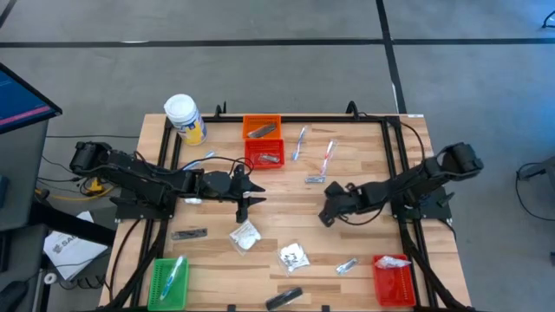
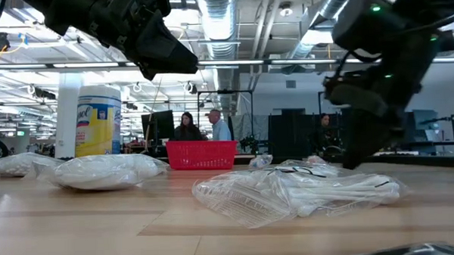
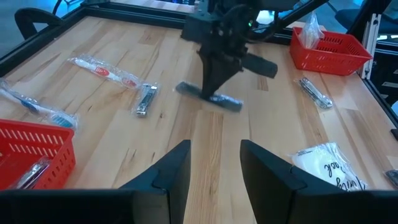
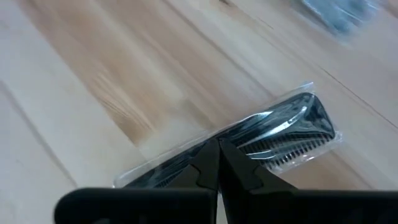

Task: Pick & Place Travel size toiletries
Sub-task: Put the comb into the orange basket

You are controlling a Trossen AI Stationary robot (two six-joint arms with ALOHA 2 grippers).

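Twice spotted a red basket in the high view: one just above centre point(image 1: 264, 153), below an orange basket point(image 1: 261, 127), and one at lower right point(image 1: 393, 279). Noted a green basket point(image 1: 169, 282) at lower left and a white jar with yellow label point(image 1: 184, 117) at upper left.

Found the left gripper point(image 1: 251, 198) just left of centre, above the wooden table point(image 1: 364, 165). Saw in its wrist view its jaws standing moderately apart with only bare wood between them.

Found the right gripper point(image 1: 326, 215) right of centre, tipped down toward the tabletop. Saw in the right wrist view the fingertips point(image 4: 208, 163) pinched together on the clear wrapper of a packaged dark comb point(image 4: 286, 134), near the wrapper's middle. Caught the same comb, blurred, under that gripper in the left wrist view at upper centre; could not tell whether lifted or lying on the wood, though probably just off it.

Logged the other toiletries loose on the table:
- wrapped toothbrushes point(image 1: 300, 143) and point(image 1: 328, 156) at upper centre
- a nail clipper point(image 1: 314, 178) just below them
- a white packet point(image 1: 245, 236) below the left gripper
- another white packet point(image 1: 294, 256) beside it, lower centre
- another nail clipper point(image 1: 347, 265) near the lower-right red basket
- a dark packaged comb point(image 1: 189, 233) at left
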